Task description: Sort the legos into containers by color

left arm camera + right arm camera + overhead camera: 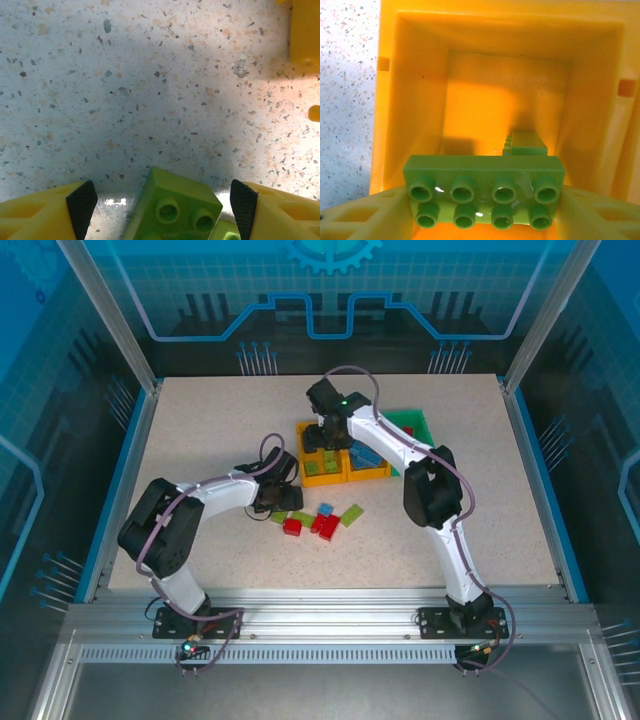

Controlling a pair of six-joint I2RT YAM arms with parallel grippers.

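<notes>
**Lime bricks at both grippers**

The left gripper [162,206] sits low over the speckled table [150,75]. Its jaws are spread wide, with a lime green brick [172,210] lying between them, ungripped. The right gripper [485,202] hovers above the leftmost orange-yellow bin [410,75]. A lime green two-by-four brick [485,192] spans its fingers; I cannot tell whether they clamp it. Another lime brick [527,142] lies inside that bin.

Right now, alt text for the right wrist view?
A lime brick sits between the yellow fingers of the right gripper, above an open yellow bin; whether it is gripped is unclear. A second lime brick lies on the bin floor; speckled table shows at left.
</notes>
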